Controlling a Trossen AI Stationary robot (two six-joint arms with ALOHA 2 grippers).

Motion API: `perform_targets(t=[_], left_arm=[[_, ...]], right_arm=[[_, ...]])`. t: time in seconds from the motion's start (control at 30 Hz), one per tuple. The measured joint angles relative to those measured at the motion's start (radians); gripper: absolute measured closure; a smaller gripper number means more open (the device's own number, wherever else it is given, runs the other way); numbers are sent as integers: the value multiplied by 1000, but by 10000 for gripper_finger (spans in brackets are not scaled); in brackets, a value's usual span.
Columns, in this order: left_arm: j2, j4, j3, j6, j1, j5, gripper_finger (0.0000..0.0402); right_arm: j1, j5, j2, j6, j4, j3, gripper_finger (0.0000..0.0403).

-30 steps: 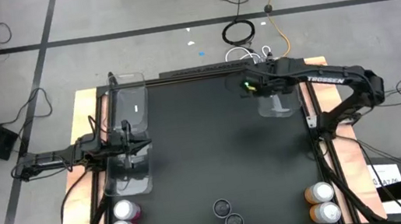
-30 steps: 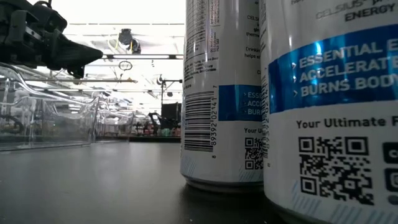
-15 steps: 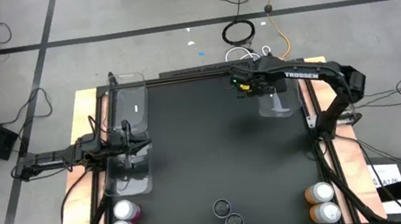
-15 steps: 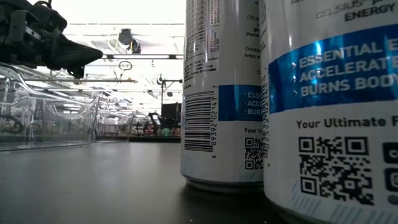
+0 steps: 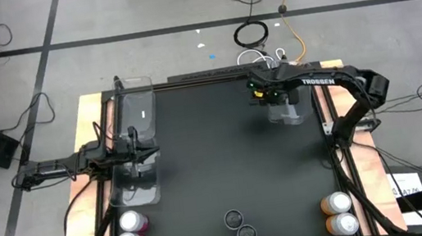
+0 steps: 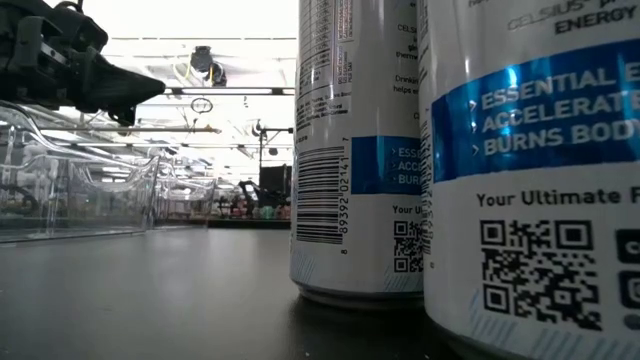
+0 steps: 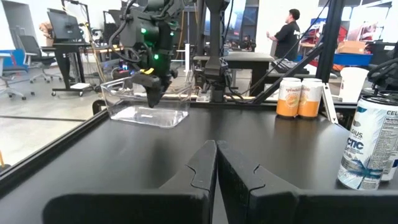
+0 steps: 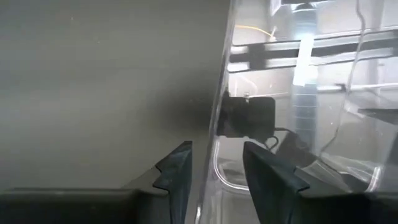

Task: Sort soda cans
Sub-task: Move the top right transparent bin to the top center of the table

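**Right gripper straddling bin wall, cans all unsorted at near edge**

Black table (image 5: 225, 157) first: two clear bins (image 5: 134, 149) on my L side, end to end, running front to back. Another clear bin (image 5: 288, 109) at far R. My R arm reaches across the far edge, R gripper (image 5: 271, 101) down at that bin's rim. Wrist view shows my fingers (image 8: 176, 171) apart w/ the bin's clear wall standing between them, not pinched tight as far as I can see. L gripper (image 5: 138, 150) sits over the L bins, fingers (image 7: 202, 171) pressed together, holding nothing.

Cans all at the near edge, in pairs: two pink cans (image 5: 131, 232) near-L corner, outside the L bins; two dark cans (image 5: 240, 225) mid; two orange cans (image 5: 339, 213) near-R corner. All upright, each pair touching or nearly. None in a bin. Low view is mostly filled by the dark pair's white/blue labels.
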Motion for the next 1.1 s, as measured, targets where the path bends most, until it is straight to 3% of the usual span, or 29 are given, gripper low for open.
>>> perform_targets(t=[0.2,0.43,1.1], left_arm=[[0,0,0,0,0,0,377],[0,0,0,0,0,0,377],[0,0,0,0,0,0,377]], right_arm=[[0,0,0,-8,10,0,313],[3,3,-1,-16,2,0,395],[195,-1,-1,151,64,52,402]])
